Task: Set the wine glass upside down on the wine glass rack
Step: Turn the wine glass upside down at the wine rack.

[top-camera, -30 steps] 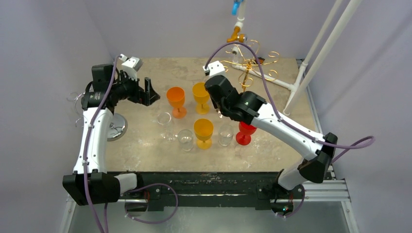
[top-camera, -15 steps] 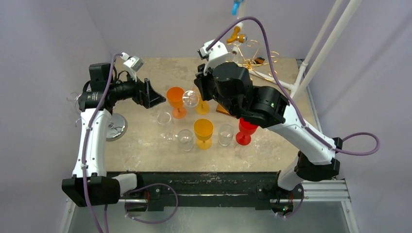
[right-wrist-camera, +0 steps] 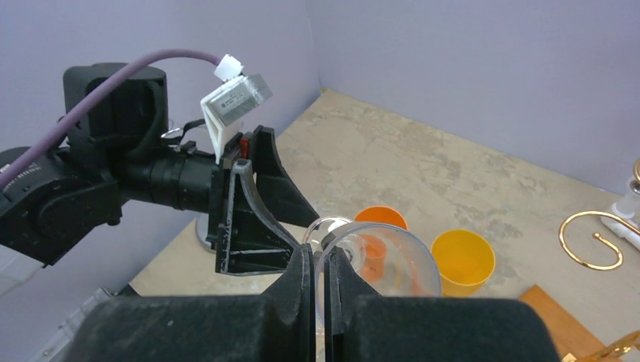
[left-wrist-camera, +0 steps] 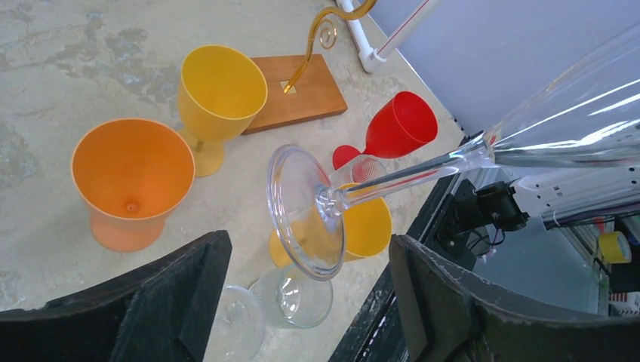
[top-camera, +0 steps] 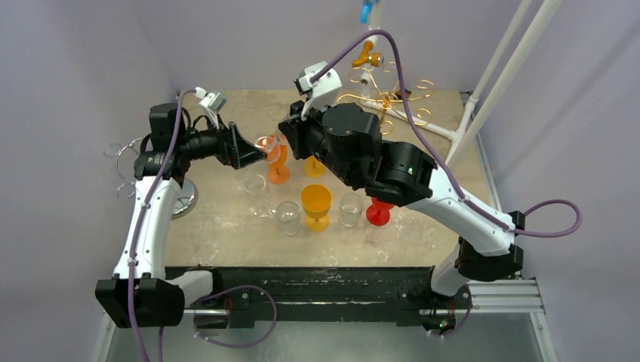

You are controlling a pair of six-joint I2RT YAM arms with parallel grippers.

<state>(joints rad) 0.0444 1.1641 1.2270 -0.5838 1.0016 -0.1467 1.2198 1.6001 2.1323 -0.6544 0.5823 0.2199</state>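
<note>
Mottled beige stone table (top-camera: 226, 234), pale lilac walls (top-camera: 75, 60) closing it in, white pipes (top-camera: 490, 83) slanting up at the far right. The right arm arches high over the middle and reaches left, and its right gripper (right-wrist-camera: 318, 256) is clenched on the bowl wall of a clear wine glass (left-wrist-camera: 302, 215), which hangs in the air on its side, foot pointing left. Facing it, the left arm stretches out level from the left edge, the left gripper (left-wrist-camera: 309, 249) spread wide with one finger either side of the glass foot. There is a gap on both sides, so nothing is gripped there. Below the glass the table is crowded: an orange goblet (left-wrist-camera: 132, 170) straight under the hand-off, a yellow goblet (left-wrist-camera: 223, 90) just beyond it, a second yellow goblet (left-wrist-camera: 370, 230) nearer, and a red goblet (left-wrist-camera: 400, 124) to the right, mostly hidden under the right arm in the top view. Three clear glasses (top-camera: 287, 215) stand in the near row among them. A gold wire rack (top-camera: 389, 98) on a wooden base (left-wrist-camera: 294, 94) rises at the far right, well apart from the glass. A chrome wire rack (top-camera: 181, 197) sits at the left edge, beside the left arm.
</note>
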